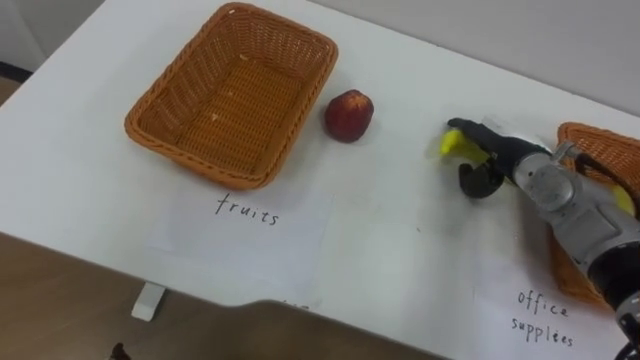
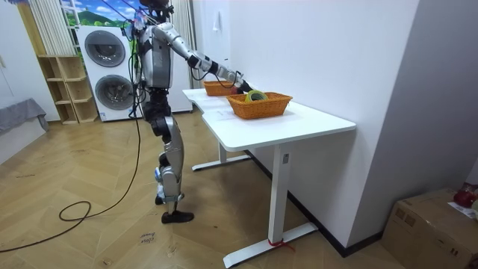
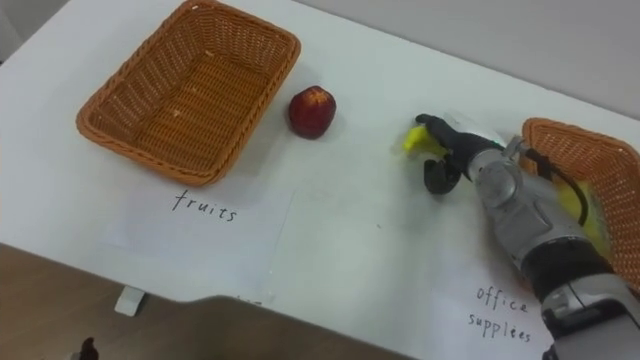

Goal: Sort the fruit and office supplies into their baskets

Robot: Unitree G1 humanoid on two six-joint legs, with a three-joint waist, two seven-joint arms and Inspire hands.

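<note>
Left eye view, read from the near edge outward: the white counter (image 1: 400, 250) carries two handwritten paper sheets, one at the left (image 1: 250, 225) and one at the lower right (image 1: 540, 315), each lying in front of a wicker basket. Beyond the right-hand sheet the right hand (image 1: 495, 165) reaches in from the right. Its fingers (image 1: 478, 133) are open round a small yellow object (image 1: 450, 143), which juts out toward the left, between the two baskets. Farther off, an apple (image 1: 349, 115) stands on the counter just beside the right wall of the left basket (image 1: 200, 168), which is empty. The right basket (image 1: 600, 140) is cut off by the picture's edge and largely covered by the forearm, with something yellow-green showing inside it. A grip here could be shallow, since much of the yellow object protrudes, so it may slip out during the carry. A sweep toward the left basket could also clip the apple and set it rolling. Whether the yellow object is fruit or stationery cannot be made out, so a wrong-basket drop is possible. It is also unclear whether the object is lifted or touching the counter.
</note>
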